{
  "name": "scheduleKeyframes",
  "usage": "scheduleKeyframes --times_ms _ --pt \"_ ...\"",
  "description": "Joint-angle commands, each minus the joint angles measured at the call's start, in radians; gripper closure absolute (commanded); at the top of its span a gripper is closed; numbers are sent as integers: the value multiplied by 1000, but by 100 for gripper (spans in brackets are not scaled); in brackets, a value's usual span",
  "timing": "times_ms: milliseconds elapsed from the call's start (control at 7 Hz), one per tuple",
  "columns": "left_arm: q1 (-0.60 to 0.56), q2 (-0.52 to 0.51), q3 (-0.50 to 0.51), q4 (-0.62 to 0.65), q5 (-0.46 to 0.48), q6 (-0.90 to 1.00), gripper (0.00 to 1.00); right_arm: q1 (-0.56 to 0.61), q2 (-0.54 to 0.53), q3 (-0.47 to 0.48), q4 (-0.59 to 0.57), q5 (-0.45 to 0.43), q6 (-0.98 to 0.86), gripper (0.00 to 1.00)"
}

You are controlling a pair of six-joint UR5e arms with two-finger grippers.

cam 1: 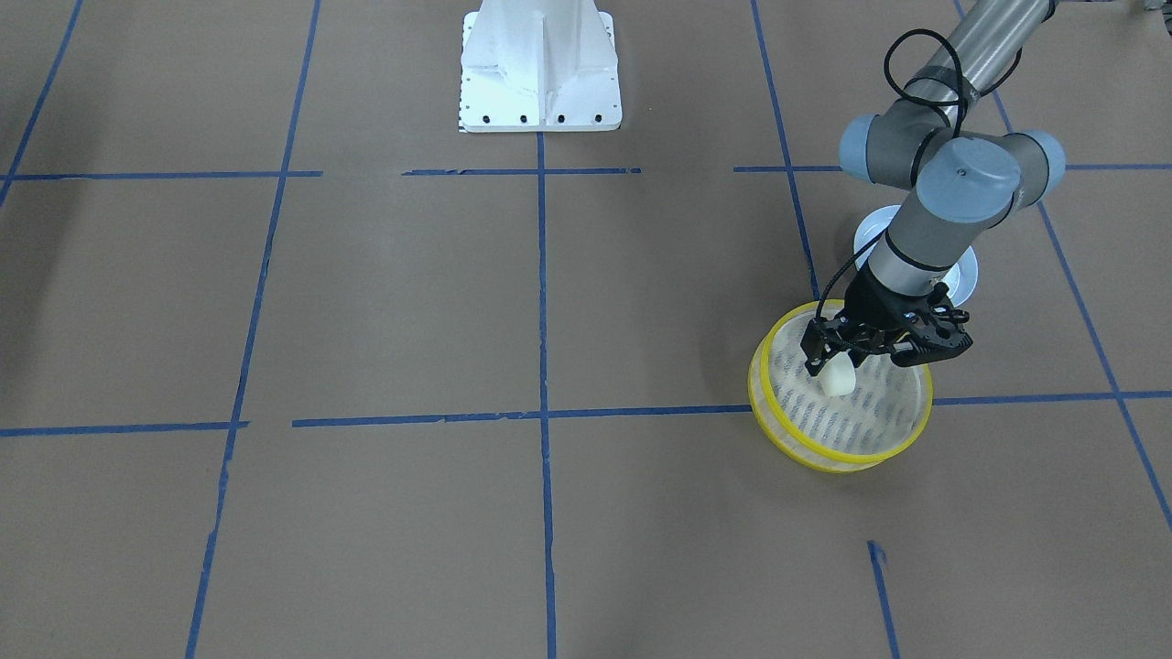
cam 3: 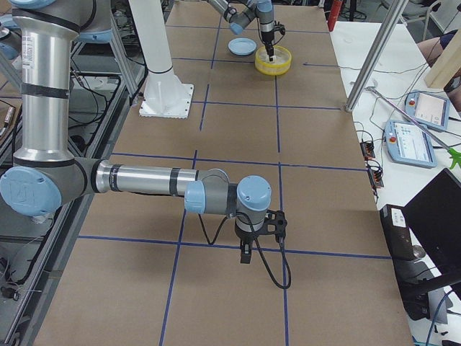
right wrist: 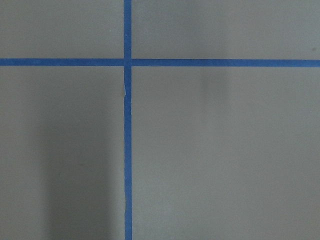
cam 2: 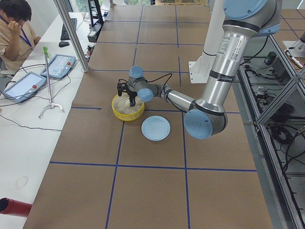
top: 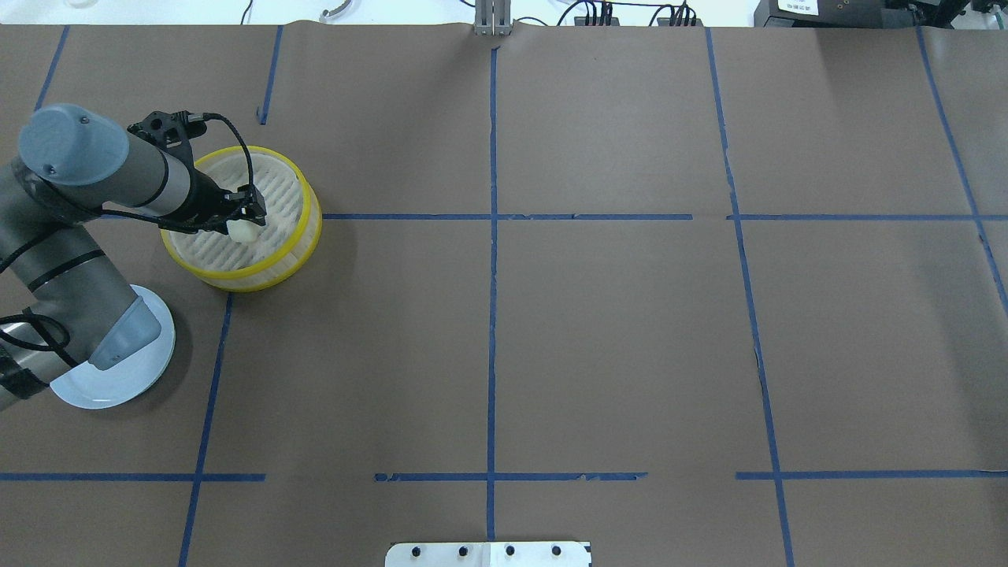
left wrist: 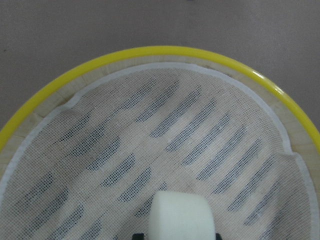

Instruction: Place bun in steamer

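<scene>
**Fig.** The left tool (cam 1: 831,369) is releasing the bun (cam 1: 840,383). Its black fingers (cam 1: 811,359) are opening around the bun's upper part, w/ the lower part sticking out below them.

- **Bun vs. steamer:** the bun is inside the ring of the steamer (cam 1: 797,439), near its ctr and over the slotted floor. Whether it is touching that floor can't be told.
- **Overhead view:** the bun (top: 242,231) is showing as a pale block within the yellow rim of the steamer (top: 260,272). The left arm (top: 94,169) is reaching over the rim from the robot's side.
- **Left wrist view:** the bun (left wrist: 182,217) is sitting at bottom ctr, w/ a whitish mesh liner (left wrist: 165,125) covering the floor. The yellow rim of the steamer (left wrist: 160,51) is arcing above.
- **Surroundings:** the steamer is standing on the brown table (top: 598,331). A light blue plate (top: 110,390) is lying just beside the steamer on the robot's side, partly hidden under the left arm.
- **Other arm:** the right tool (cam 3: 246,254) is pointing down at the table, well apart from the steamer toward the opposite end. It is open. Its wrist view is showing only the table and a blue tape cross (right wrist: 127,62).
</scene>
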Motion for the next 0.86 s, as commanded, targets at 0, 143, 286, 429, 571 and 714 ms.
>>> scheduleKeyframes --times_ms 0,143,286,429,571,714 --pt "-60 48 -99 25 -40 30 1 0 0 0 0 0 0 0" --pt "-169 87 -159 52 -157 179 1 0 0 0 0 0 0 0" --pt "-285 140 -211 108 -248 335 1 0 0 0 0 0 0 0" --pt "-396 251 -265 116 -276 524 1 0 0 0 0 0 0 0" --pt "-492 360 -294 118 -288 708 1 0 0 0 0 0 0 0" --pt "-575 437 -294 119 -326 851 1 0 0 0 0 0 0 0"
